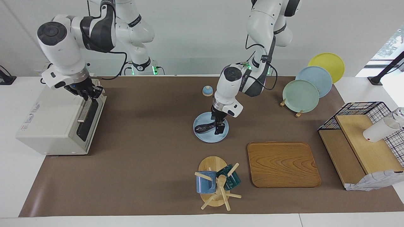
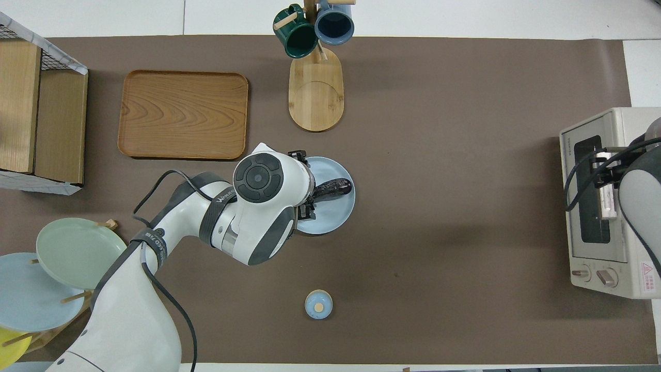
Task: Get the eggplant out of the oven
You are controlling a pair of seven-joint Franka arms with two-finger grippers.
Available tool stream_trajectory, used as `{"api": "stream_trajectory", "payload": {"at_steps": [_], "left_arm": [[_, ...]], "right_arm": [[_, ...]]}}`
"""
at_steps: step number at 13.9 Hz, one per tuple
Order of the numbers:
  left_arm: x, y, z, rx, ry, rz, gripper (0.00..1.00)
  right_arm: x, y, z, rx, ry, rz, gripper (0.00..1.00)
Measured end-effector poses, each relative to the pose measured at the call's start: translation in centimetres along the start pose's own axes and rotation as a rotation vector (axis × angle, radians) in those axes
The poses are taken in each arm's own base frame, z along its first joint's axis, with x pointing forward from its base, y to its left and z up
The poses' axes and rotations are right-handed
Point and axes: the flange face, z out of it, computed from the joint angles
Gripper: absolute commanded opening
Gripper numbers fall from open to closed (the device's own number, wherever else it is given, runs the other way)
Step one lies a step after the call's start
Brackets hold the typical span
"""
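While the eggplant (image 1: 205,127) lies on the light-blue plate (image 1: 204,137) mid-table, left gripper (image 1: 220,127) straddles it, jaws parted: lift straight up. Toaster oven (image 1: 53,116): door shut; right gripper (image 1: 90,94) at handle, fingers opening.

I'm working in a robotics lab dressed as a kitchen: two white arms (image 1: 94,28) are bolted along one edge of a white counter (image 1: 12,189) covered by a brown mat (image 1: 151,164), against a bare wall with cables. The oven (image 1: 53,116), plate rack (image 1: 312,83), mug tree (image 1: 214,184) and tray (image 1: 282,164) are staged props.
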Motion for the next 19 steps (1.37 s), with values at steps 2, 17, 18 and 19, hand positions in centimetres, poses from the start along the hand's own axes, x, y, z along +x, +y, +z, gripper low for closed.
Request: {"api": "stream_trajectory", "payload": {"at_steps": [2,17,18,19], "left_arm": [[-0.3,-0.3,0.4,0.006,0.002,-0.016,1.00],[-1.0,-1.2,1.8,-0.013,0.046,-0.106,0.00],[-1.1,-1.1,1.7,-0.023,0.050,-0.091,0.00],[-1.3,-0.8,1.3,-0.036,0.051,-0.071,0.00]], "right_arm": [[-0.3,-0.3,-1.3,0.061,-0.008,0.002,1.00],[-1.8,0.8,-3.5,0.096,0.004,-0.116,1.00],[-1.8,0.7,-3.6,0.096,0.005,-0.118,1.00],[-1.8,0.6,-3.6,0.096,0.006,-0.120,1.00]]}}
